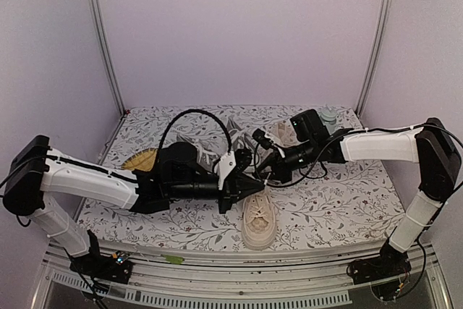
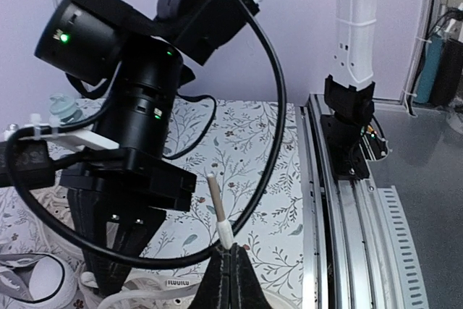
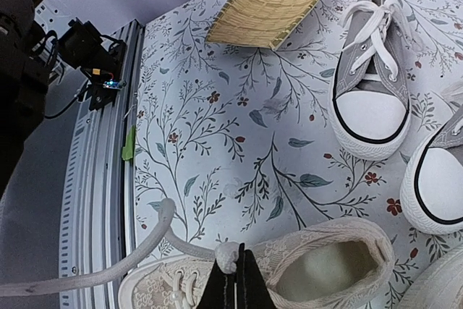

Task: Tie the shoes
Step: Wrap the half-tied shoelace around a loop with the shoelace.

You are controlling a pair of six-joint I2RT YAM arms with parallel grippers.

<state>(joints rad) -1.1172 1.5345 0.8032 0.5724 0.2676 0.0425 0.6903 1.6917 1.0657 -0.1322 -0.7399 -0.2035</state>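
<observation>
— Where is the top camera sitting?
— It's looking down from high above the near edge, taking in the whole surface [image 1: 340, 208].
— And the wrist ones?
— Left is facing sideways, close to the right arm [image 2: 354, 27]; right is looking slantwise across the surface, with the cream shoe [image 3: 325, 265] close at the bottom. All are sharing the surface.

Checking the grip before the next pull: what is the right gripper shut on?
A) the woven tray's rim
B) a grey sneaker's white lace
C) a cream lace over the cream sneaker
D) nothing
C: in the right wrist view the right gripper is closed on the cream lace just above the cream sneaker, while the grey sneaker and woven tray lie apart from it.
</observation>
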